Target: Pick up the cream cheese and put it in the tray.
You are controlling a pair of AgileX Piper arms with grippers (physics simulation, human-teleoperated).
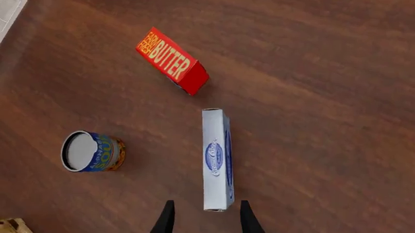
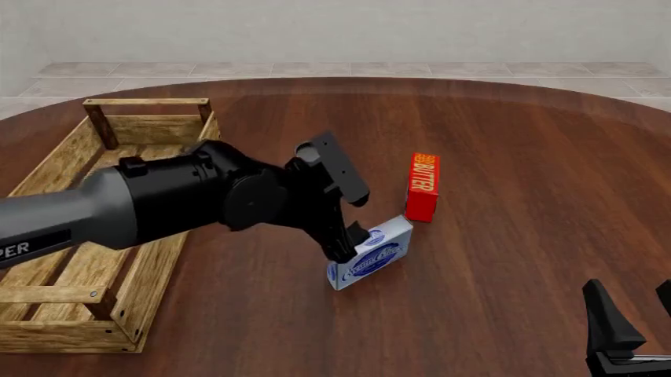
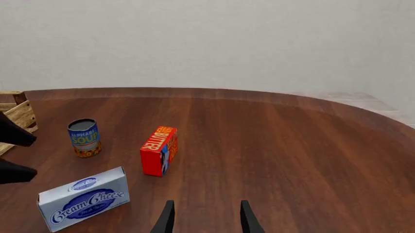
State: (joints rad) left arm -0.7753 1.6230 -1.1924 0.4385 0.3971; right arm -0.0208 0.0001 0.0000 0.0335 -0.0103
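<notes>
Two black fingers of your left gripper (image 1: 206, 217) are spreading wide on both sides of the cream cheese (image 2: 369, 254), not touching it. The box is standing on the table (image 2: 524, 196), well apart from the tray (image 2: 74, 271), and your right gripper (image 3: 206, 218) is waiting open

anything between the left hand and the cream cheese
Nothing: in the left wrist view the left hand straddles the near end of the cream cheese, with only bare table around it.
</notes>
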